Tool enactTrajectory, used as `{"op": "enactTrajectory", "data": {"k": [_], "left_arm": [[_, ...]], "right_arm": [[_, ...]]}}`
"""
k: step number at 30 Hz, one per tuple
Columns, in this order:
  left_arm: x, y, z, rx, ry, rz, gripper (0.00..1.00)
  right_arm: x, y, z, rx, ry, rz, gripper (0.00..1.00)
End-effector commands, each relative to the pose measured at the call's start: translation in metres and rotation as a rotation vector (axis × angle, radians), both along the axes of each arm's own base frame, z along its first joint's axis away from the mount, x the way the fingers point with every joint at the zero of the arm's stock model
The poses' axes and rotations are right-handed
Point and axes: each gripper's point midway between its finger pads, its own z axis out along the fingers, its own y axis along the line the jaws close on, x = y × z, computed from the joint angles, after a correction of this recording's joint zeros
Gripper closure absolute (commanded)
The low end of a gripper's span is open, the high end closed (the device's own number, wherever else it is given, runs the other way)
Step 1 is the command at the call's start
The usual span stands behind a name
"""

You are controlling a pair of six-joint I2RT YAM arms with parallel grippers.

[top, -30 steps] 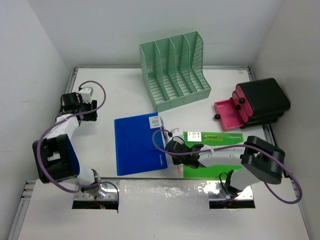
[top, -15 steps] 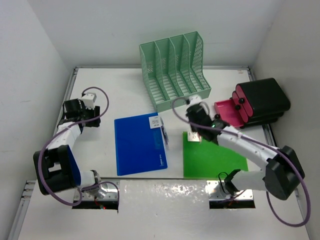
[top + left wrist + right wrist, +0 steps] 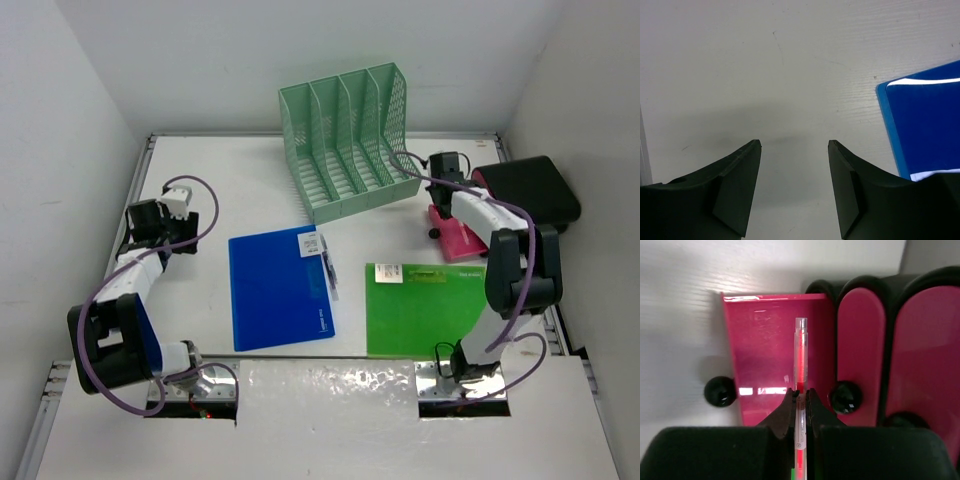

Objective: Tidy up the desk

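On the white desk [image 3: 230,190] lie a blue folder [image 3: 275,290] with a pen at its right edge and a green folder [image 3: 420,310]. My right gripper [image 3: 447,172] is shut on a clear pen with red ink [image 3: 800,357] and holds it over the open pink drawer [image 3: 767,355] of the black drawer unit [image 3: 525,200] at the right. My left gripper [image 3: 795,150] is open and empty above bare desk [image 3: 790,75] at the left; it also shows in the top view [image 3: 150,222]. The blue folder's corner [image 3: 925,125] shows to its right.
A mint-green slotted file rack [image 3: 350,140] stands at the back centre. White walls close the back and both sides. Black drawer knobs [image 3: 720,391] sit on the pink drawer fronts.
My right arm has swung from the green folder to the back right, carrying the pen over the pink drawer. My left gripper has shifted slightly.
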Motion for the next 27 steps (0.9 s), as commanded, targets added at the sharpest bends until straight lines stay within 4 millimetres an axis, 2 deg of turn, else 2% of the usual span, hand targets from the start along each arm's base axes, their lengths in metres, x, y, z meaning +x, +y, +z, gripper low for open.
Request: {"op": "enactTrajectory", "data": {"k": [1,6,14,23,27], "left_arm": [[0.008,0.000,0.006,0.015,-0.041,-0.014,0.46],[0.008,-0.001,0.005,0.009,-0.039,-0.017,0.46],[0.008,-0.001,0.002,0.004,-0.026,-0.018,0.46],[0.009,-0.002,0.003,-0.004,-0.024,-0.020,0.46],[0.009,-0.002,0.004,-0.001,-0.025,-0.019,0.46]], "right_arm": [[0.010,-0.012,-0.006,0.054,-0.032,-0.008,1.00],[0.007,-0.015,-0.032,0.093,0.010,-0.029,1.00],[0.009,-0.019,-0.053,0.116,0.066,-0.074,1.00],[0.022,-0.023,-0.054,0.133,0.054,-0.137,1.00],[0.034,-0.025,-0.051,0.136,0.056,-0.160,1.00]]}}
